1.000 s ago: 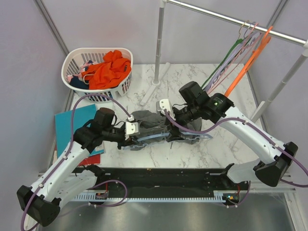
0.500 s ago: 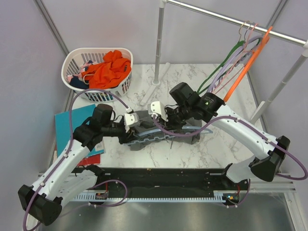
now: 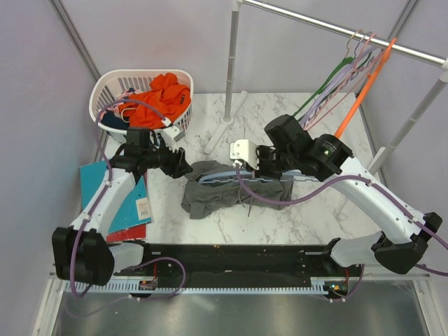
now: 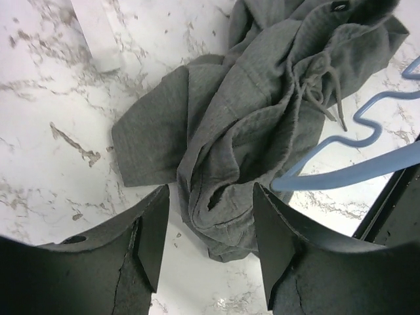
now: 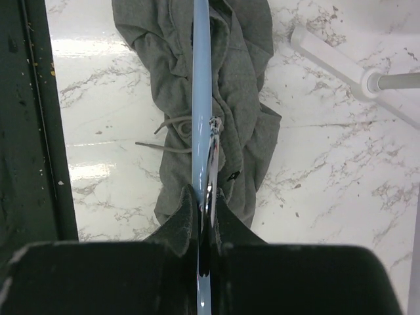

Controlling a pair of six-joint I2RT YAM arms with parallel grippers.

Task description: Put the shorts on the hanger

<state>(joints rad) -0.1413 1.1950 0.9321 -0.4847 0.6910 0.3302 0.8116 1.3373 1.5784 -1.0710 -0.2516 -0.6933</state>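
The dark grey shorts (image 3: pixel 222 194) lie crumpled on the marble table, drawstring loose. The light-blue hanger (image 3: pixel 218 176) is held in the air above them. My right gripper (image 3: pixel 264 168) is shut on the hanger (image 5: pixel 201 98) at its neck, beside the metal hook (image 5: pixel 213 151); the jaws (image 5: pixel 205 197) pinch it, with the shorts (image 5: pixel 243 85) underneath. My left gripper (image 3: pixel 183 166) hovers just left of the shorts, open and holding nothing. In the left wrist view its fingertips (image 4: pixel 213 243) straddle a fold of the shorts (image 4: pixel 262 125) without touching it, and the hanger's wavy bar (image 4: pixel 354 174) shows at right.
A white basket (image 3: pixel 112 84) holding an orange garment (image 3: pixel 157 98) stands at the back left. The rack's upright pole (image 3: pixel 229 70) and foot (image 5: pixel 341 65) stand behind the shorts. Several coloured hangers (image 3: pixel 350 77) hang on the rail at right. A blue folder (image 3: pixel 105 189) lies at the left edge.
My left gripper has opened, let go of the hanger and drawn back to the left. My right gripper has closed on the hanger. The shorts have shifted slightly.
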